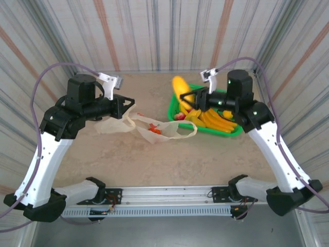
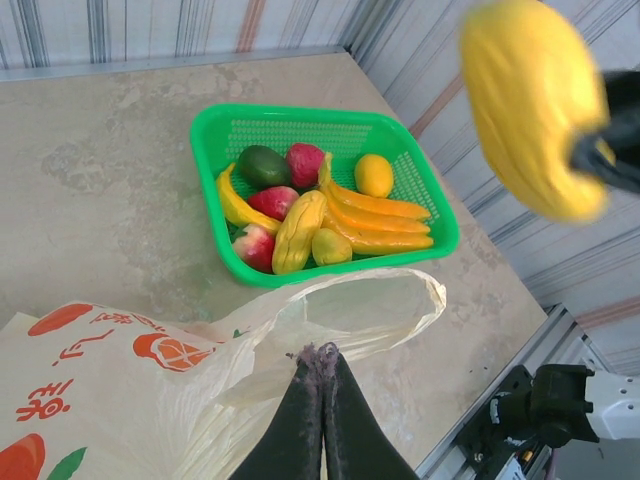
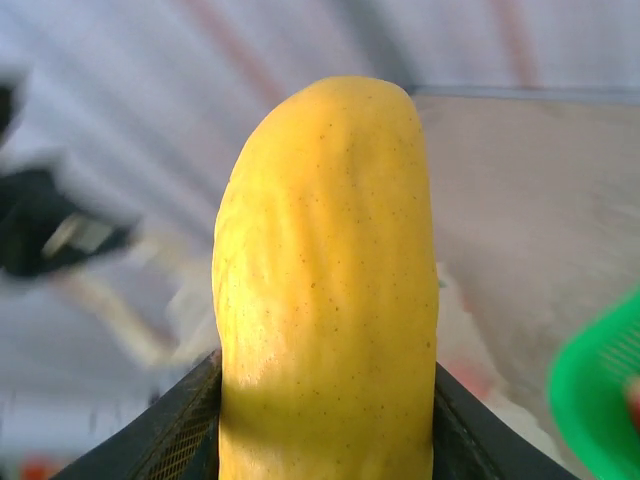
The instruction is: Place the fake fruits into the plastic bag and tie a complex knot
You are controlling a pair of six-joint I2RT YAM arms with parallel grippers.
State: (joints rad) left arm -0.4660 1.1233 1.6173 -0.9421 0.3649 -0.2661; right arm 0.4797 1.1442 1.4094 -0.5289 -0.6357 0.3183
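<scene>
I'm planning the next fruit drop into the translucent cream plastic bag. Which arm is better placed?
Right. The right gripper is shut on an oblong yellow toy fruit lifted clear of the green plastic basket, while the left gripper is occupied pinching the edge of the translucent cream plastic bag.

From above and behind the arm bases (image 1: 97,191) we look steeply down on the whole beige marbled bench (image 1: 154,164). Our left wrist camera hangs high over it, looking past its own black jaws and a thin cream-yellow plastic bag (image 2: 120,380) toward a bright green rectangular mesh basket (image 2: 300,128), which the overhead view shares. Our right wrist camera sits tight against a long smooth yellow toy fruit (image 3: 325,290) between its jaws, which both other views catch too.
</scene>
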